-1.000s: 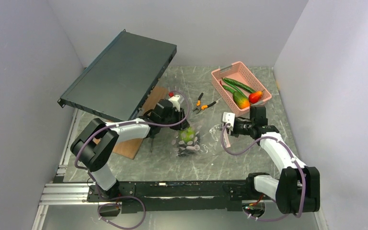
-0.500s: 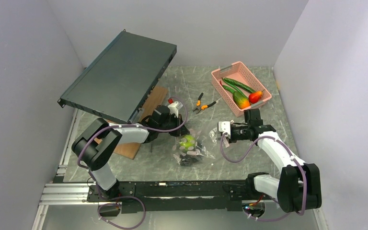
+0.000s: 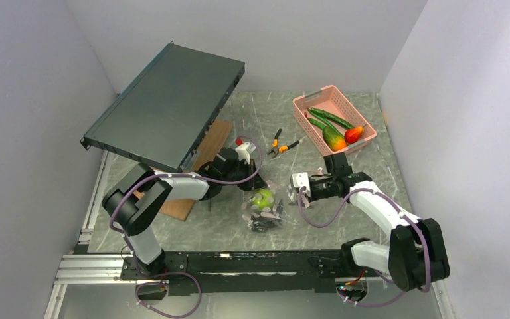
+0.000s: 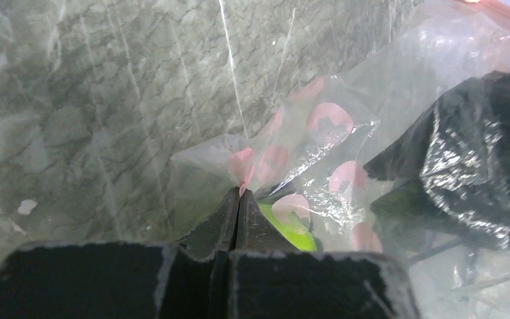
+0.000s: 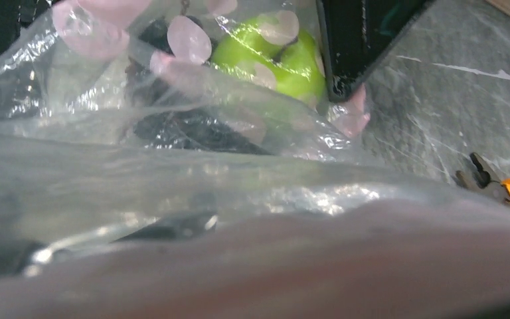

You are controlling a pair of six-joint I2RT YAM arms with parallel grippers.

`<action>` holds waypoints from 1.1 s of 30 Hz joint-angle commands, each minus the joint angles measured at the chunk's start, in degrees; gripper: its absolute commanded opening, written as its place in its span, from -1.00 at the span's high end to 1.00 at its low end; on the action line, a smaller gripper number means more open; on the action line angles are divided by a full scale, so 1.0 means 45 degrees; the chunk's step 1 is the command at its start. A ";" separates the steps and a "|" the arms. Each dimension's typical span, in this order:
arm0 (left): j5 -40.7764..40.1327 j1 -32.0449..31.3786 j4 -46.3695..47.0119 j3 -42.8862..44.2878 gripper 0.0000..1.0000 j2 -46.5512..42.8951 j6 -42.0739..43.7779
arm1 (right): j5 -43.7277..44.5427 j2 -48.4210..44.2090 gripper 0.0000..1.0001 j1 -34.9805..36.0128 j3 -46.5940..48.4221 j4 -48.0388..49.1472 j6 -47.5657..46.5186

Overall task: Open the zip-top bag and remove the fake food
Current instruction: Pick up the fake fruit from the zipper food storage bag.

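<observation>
Zip-top bag: lying crumpled on the marble table, between my two grippers. I cannot make out whether its mouth is open.
Contents: a green apple at the far end of the bag and a dark grape bunch at the near end, both inside the film.
Left gripper: at the bag's far-left edge, fingers clenched. In the left wrist view they pinch a fold of the pink-spotted film at their tip.
Right gripper: just beside the bag's right edge. Bag film fills its wrist view, its fingers are partly open and opening, and I cannot tell whether they hold anything.
Food already out: cucumbers, a mango and a red piece lie in the pink basket, well beyond the bag to its far right.
Other items: orange-handled pliers lie beyond the bag, and a dark flat panel leans beyond it to the far left.
Step in hand, my judgement: the removal is partly done. The left is anchoring the bag so that the right can work on it.
Next move calls for: a firm left pinch, a right grip on the opposite lip, then spreading the mouth wide enough to reach the apple.
</observation>
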 commanded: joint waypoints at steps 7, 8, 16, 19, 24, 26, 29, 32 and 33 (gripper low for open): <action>-0.0129 -0.0361 0.0057 0.1148 0.83 -0.0230 0.0172 | 0.1181 0.0450 0.06 0.1029 0.0040 0.1302 0.1031; -0.0372 -0.0444 -0.0357 0.1269 0.71 -0.0509 0.0447 | 0.1237 0.0424 0.06 0.1013 0.0032 0.1322 0.1035; -0.1815 -0.0674 -0.3295 0.2298 0.00 -0.2073 0.2027 | 0.1500 0.0288 0.24 0.0930 0.0067 0.1369 0.1335; -0.2036 -0.0687 -0.3575 0.2154 -0.09 -0.2514 0.2277 | 0.1344 0.0248 0.36 0.0750 0.0151 0.1056 0.1185; -0.2505 -0.1085 -0.4272 0.1817 -0.13 -0.3325 0.2667 | 0.0770 0.0227 0.48 0.0599 0.0384 -0.0422 -0.0287; -0.2811 -0.1420 -0.4687 0.1649 -0.14 -0.3692 0.2739 | 0.0577 0.0264 0.48 0.0620 0.0325 -0.0852 -0.1044; -0.3674 -0.2165 -0.5378 0.1209 -0.13 -0.4357 0.2662 | 0.0495 0.0238 0.47 0.0646 0.0136 -0.1029 -0.1845; -0.4808 -0.2641 -0.5898 0.0375 -0.10 -0.4959 0.2099 | 0.0454 0.0199 0.42 0.0792 0.0046 -0.1159 -0.2383; -0.4973 -0.2717 -0.5908 0.0035 -0.10 -0.5153 0.1835 | 0.0453 0.0195 0.39 0.0868 0.0030 -0.1187 -0.2531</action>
